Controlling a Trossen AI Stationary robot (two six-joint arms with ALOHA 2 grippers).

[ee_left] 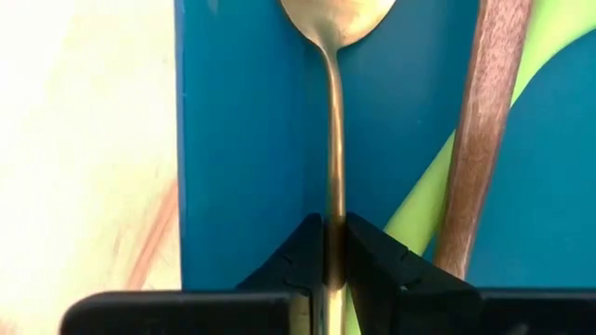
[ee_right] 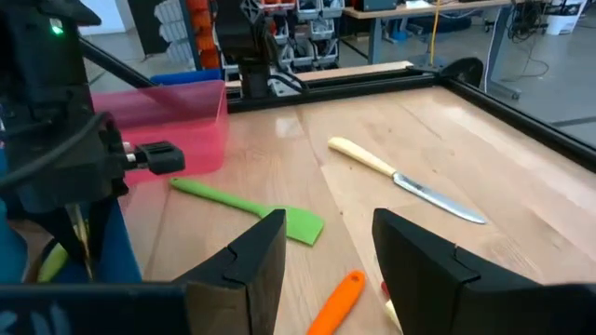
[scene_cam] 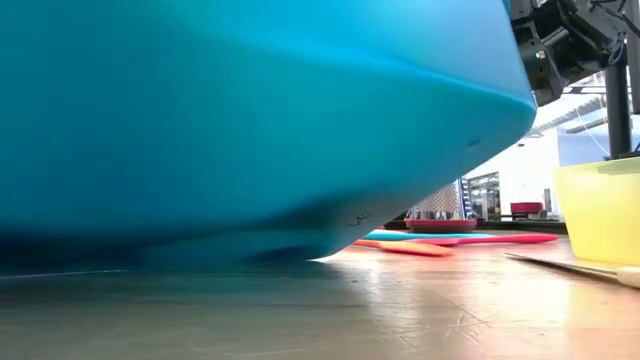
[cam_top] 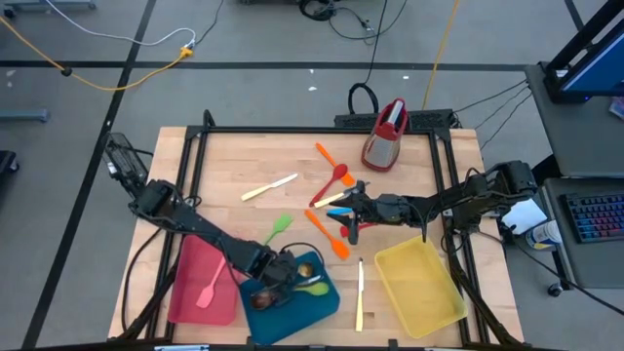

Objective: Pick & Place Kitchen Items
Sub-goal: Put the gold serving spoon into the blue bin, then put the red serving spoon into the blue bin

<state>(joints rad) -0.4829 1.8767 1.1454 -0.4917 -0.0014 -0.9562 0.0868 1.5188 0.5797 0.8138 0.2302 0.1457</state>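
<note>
While the table [cam_top: 244, 161] carried everything, three trays sat along its near edge: a red tray [cam_top: 190, 283], a blue tray [cam_top: 317, 297] beside it and a yellow tray [cam_top: 419, 283] well apart on the right. A grater [cam_top: 385, 136] stood at the far side. The left gripper [ee_left: 335, 256] was over the blue tray, its fingers closed on the handle of a metal spoon [ee_left: 332, 121], next to a brown spoon [ee_left: 480, 130]. The right gripper [ee_right: 328, 251] hung open at mid-table above an orange spatula [ee_right: 337, 300], near a green spatula [ee_right: 251, 207] and a knife [ee_right: 405, 179]. A pink spatula [cam_top: 212, 288] lay in the red tray.
</note>
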